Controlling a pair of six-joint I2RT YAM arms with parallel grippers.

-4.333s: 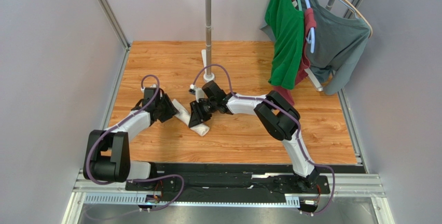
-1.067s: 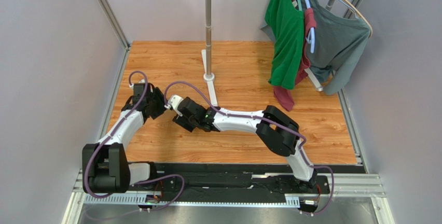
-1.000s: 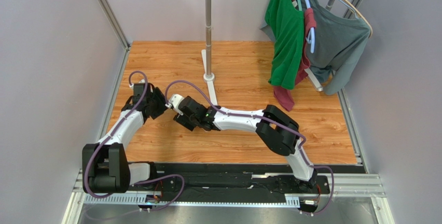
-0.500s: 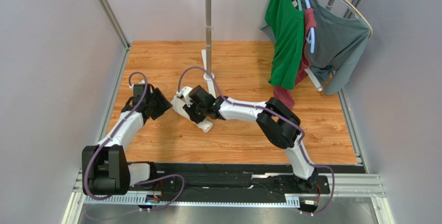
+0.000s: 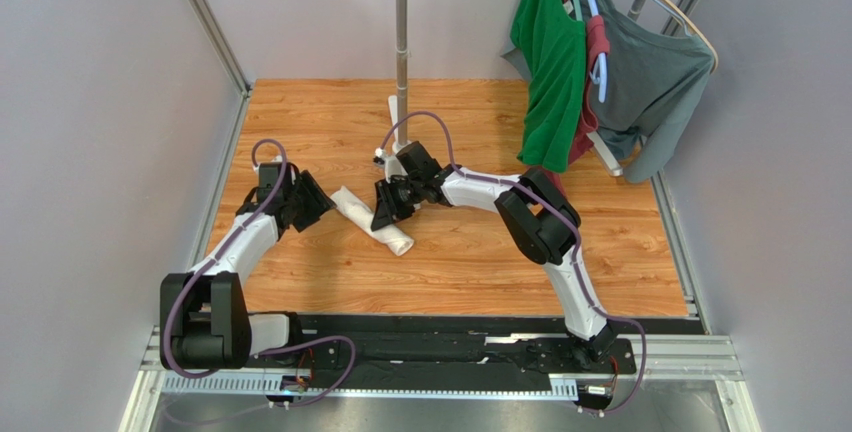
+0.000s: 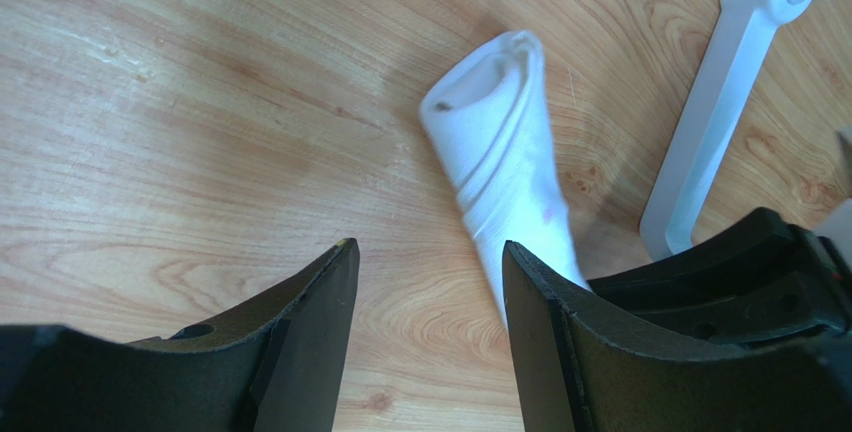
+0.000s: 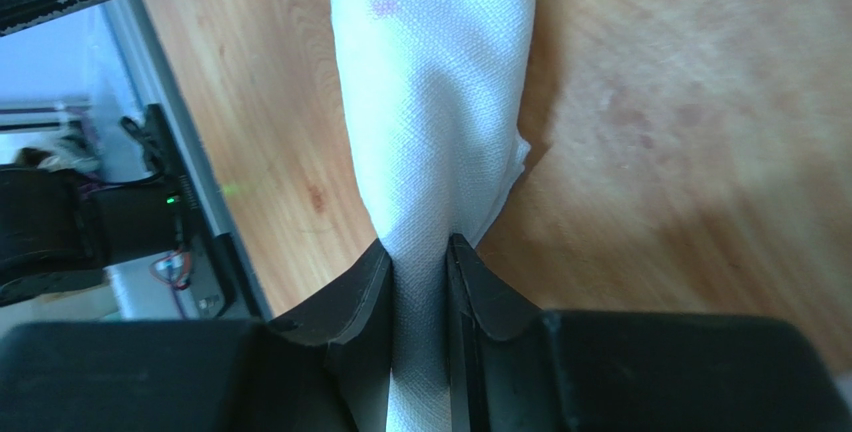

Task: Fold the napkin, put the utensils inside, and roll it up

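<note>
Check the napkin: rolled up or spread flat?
Rolled up: the napkin lies as a white tube, spiral layers showing at one end, right gripper pinching it.

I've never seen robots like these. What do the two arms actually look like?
They are a matching pair. The left arm and the right arm have smooth white shells between chunky black joints. A thin purple cable loops loosely along each one. Each arm ends in two flat, matte black fingers that taper toward the tips.
</note>
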